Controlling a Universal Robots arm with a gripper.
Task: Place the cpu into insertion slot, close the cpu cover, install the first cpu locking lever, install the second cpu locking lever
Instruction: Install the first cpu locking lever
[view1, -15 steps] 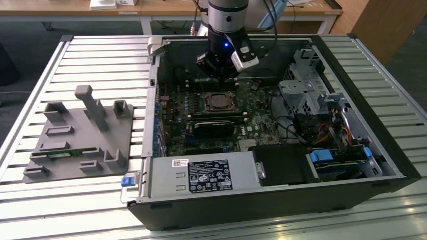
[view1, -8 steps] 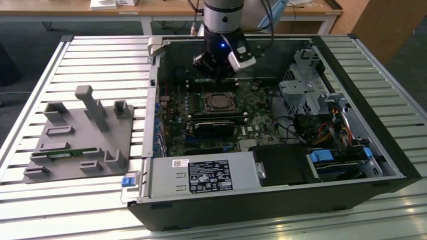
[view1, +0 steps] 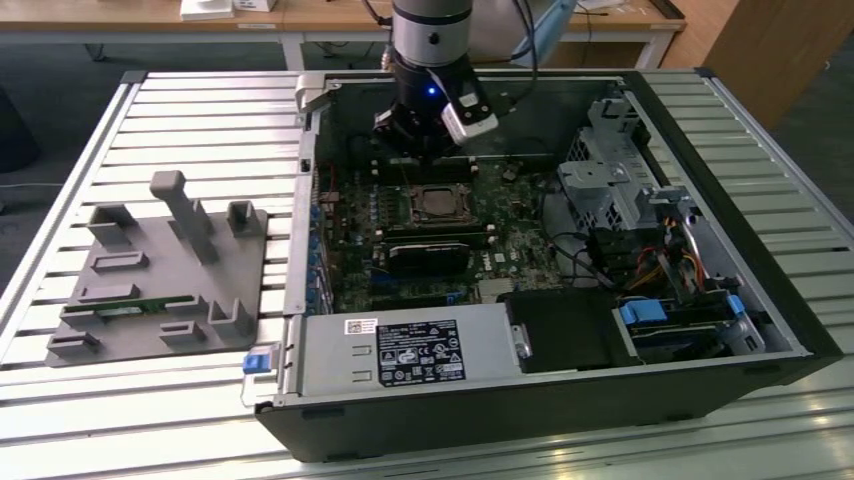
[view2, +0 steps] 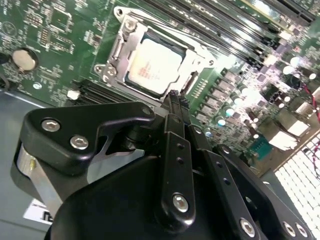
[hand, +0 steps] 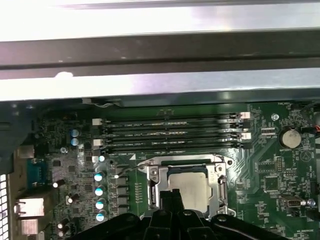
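A: Slatted metal table (view1: 174, 110) under it all, the open computer case (view1: 747, 330) lying flat on it, a grey fixture plate (view1: 160, 270) at the exterior view's left. Where do we stand?

B: We judge the first two steps done. The cpu (view2: 152, 65) sits in the insertion slot (view2: 170, 46) with its dull top up. The cpu cover (view2: 197, 56) lies down around it, its frame over the chip's edges. We'd call this the lever stage.

A: And the gripper?

B: Our gripper (view2: 173, 97) hangs just beside the cover, on one edge of the socket. Its fingers are drawn together into a narrow tip, and we see nothing held between them. Whether the tip touches the frame, we cannot tell.

A: What does the lever work ask of us?

B: In our judgement, a closed, slim tip like this one. It has to push a thin wire down and sideways under its hook without sliding onto the chip or the small parts crowded around the socket.

A: Let's count.

B: One arm and one gripper. One cpu, one slot and one cover. Of the levers we count one for certain, a thin wire lever (hand: 129, 170) standing out beside the frame. We cannot tell whether it is hooked. Four long memory slots (hand: 170, 132) run past the socket in the first wrist view, and we count one coin battery (hand: 287, 137). One long black card (view1: 430, 250) lies on the other side of the socket in the exterior view.
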